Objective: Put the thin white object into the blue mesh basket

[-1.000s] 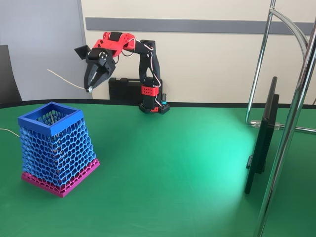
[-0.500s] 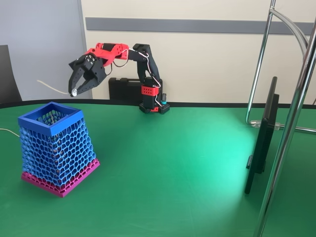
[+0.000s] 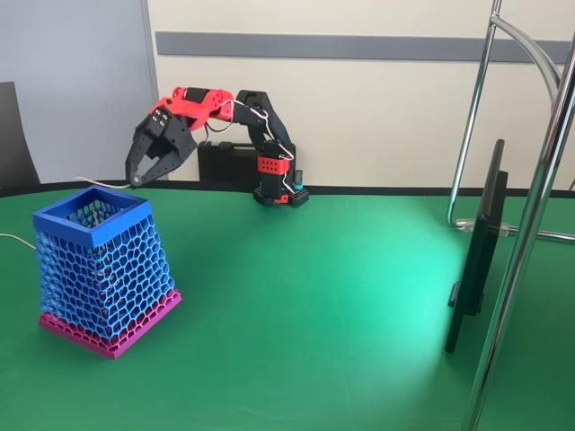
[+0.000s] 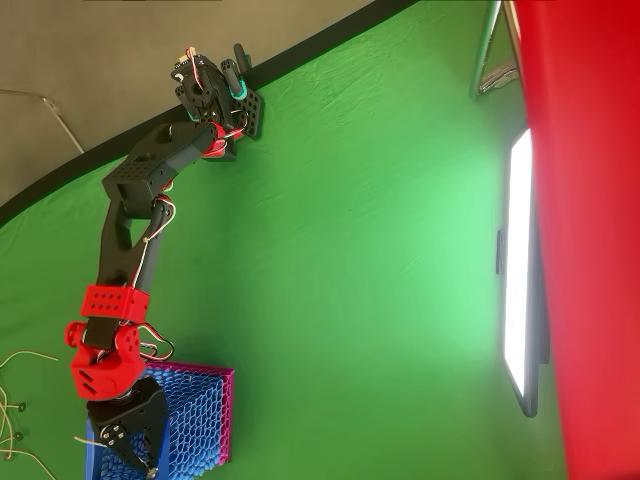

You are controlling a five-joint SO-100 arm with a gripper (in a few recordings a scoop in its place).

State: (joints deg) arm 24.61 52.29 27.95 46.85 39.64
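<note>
The blue mesh basket (image 3: 101, 269) stands at the left of the green table, with a solid blue rim (image 3: 88, 218) and a magenta base band. In the overhead view the basket (image 4: 195, 420) lies at the bottom left under the arm's wrist. My red and black gripper (image 3: 137, 180) hangs just above the far edge of the rim, pointing mostly sideways. It is shut on the thin white cord (image 3: 101, 185), which sticks out to the left over the basket's opening. From above, the gripper (image 4: 148, 466) sits over the basket's rim.
A black monitor (image 3: 476, 251) and chrome stand poles (image 3: 530, 224) fill the right side. A black case (image 3: 225, 162) sits behind the arm's base (image 3: 280, 196). Loose white cables (image 4: 22, 400) lie left of the basket; one cable end (image 3: 11, 238) shows at the left edge.
The gripper has swung left and forward with the cord, from behind the basket to just above its far rim. The cord now hangs lower and flatter.
</note>
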